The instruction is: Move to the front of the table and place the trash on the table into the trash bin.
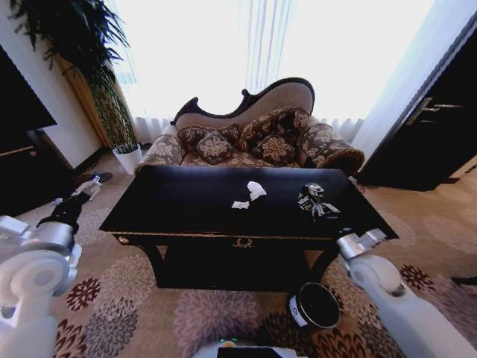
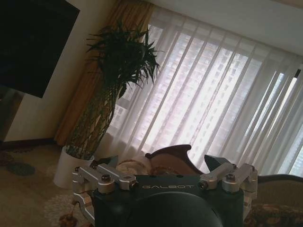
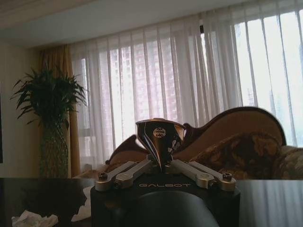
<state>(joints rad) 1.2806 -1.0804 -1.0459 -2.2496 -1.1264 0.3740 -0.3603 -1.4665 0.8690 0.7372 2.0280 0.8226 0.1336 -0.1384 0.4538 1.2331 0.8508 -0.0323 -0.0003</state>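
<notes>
both pincers are held off the tabletop (image 1: 186, 201), the left pincer (image 2: 161, 165) spread wide and empty, the right pincer (image 3: 160, 138) closed on a dark wrapper, while white paper scraps (image 1: 252, 194) remain to be carried to the trash bin (image 1: 314, 306) on the floor.

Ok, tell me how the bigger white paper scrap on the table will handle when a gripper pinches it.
The white paper scrap looks crumpled and thin, so it will probably crush and give rather than hold shape. It seems very light, and on the glossy table a nudge may slide it instead of lifting it. Its folds should stop it rolling.
</notes>
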